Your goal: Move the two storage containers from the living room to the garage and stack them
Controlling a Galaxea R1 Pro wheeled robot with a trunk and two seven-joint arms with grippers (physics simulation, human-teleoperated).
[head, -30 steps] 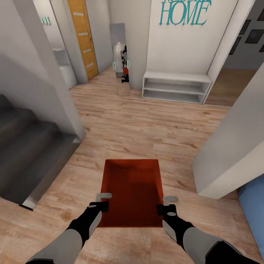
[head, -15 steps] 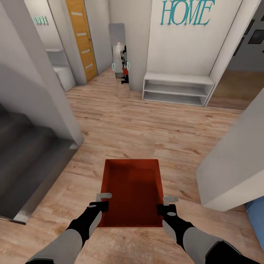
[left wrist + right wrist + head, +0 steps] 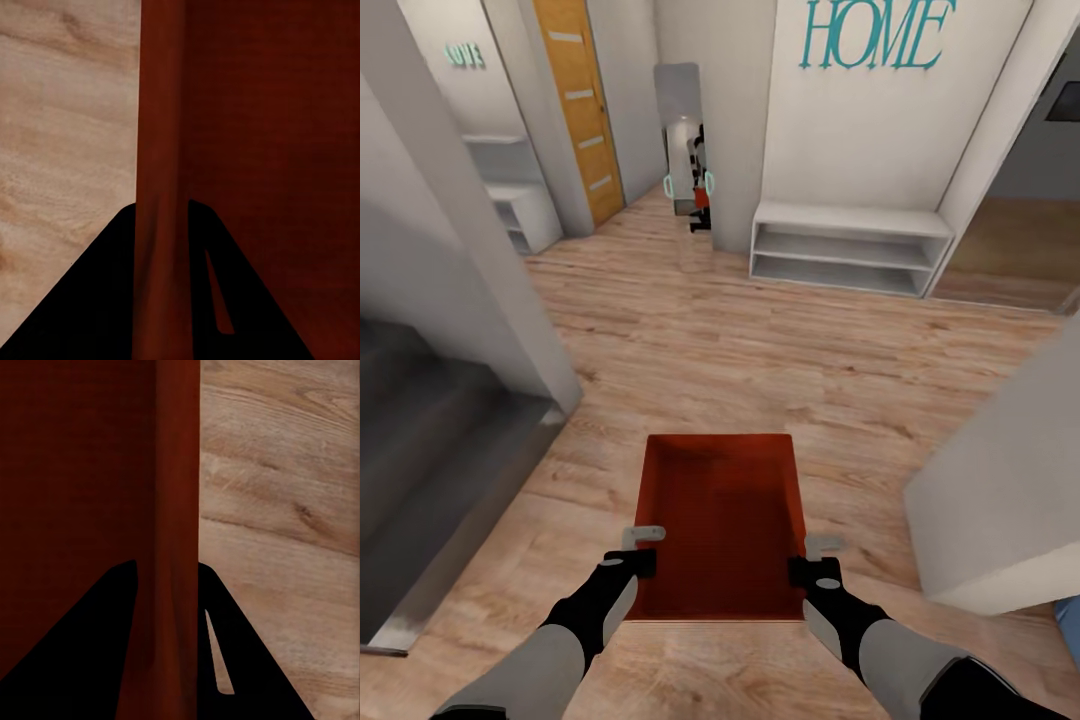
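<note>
Left gripper point(image 3: 643, 548) is clamped over the left wall of the bin point(image 3: 722, 520), right gripper point(image 3: 818, 558) over the right wall; each wrist view has a finger on either side of a thin red wall point(image 3: 161, 180) point(image 3: 176, 532). The bin sits at lower centre of the head view, carried level over the wood floor point(image 3: 760, 350). It looks stiff and light, probably smooth plastic, so opposite walls near the close end seem the sensible hold. It is red-orange, rectangular, low-walled, empty. An orange door point(image 3: 575, 100) stands at upper left.
</note>
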